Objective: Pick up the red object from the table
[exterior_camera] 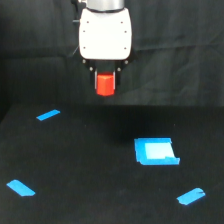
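Note:
The red object (105,84) is a small bright red-orange stubby block. It hangs between the dark fingers of my gripper (105,86), below the white gripper body (105,32), well above the black table (90,165). The gripper is shut on it. It sits at the top centre of the exterior view, in front of the black cloth backdrop. The fingers (93,81) cover the object's sides and its upper part.
A blue square piece (155,151) lies on the table toward the exterior view's right. Short blue tape strips lie at the left (48,115), at the lower left (20,188) and at the lower right (190,196).

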You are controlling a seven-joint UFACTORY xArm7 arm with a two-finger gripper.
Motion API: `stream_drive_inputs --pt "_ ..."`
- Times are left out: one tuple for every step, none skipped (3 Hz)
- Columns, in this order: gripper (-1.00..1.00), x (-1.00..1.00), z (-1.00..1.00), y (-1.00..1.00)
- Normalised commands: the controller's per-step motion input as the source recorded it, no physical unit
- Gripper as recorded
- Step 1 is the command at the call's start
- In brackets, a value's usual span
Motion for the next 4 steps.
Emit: stream_drive_inputs --pt "-0.97 -0.02 0.09 -0.01" --pt "-0.97 -0.02 0.09 -0.01" --pt "-0.97 -0.01 0.08 -0.01" --pt "-0.97 -0.01 0.08 -0.01"
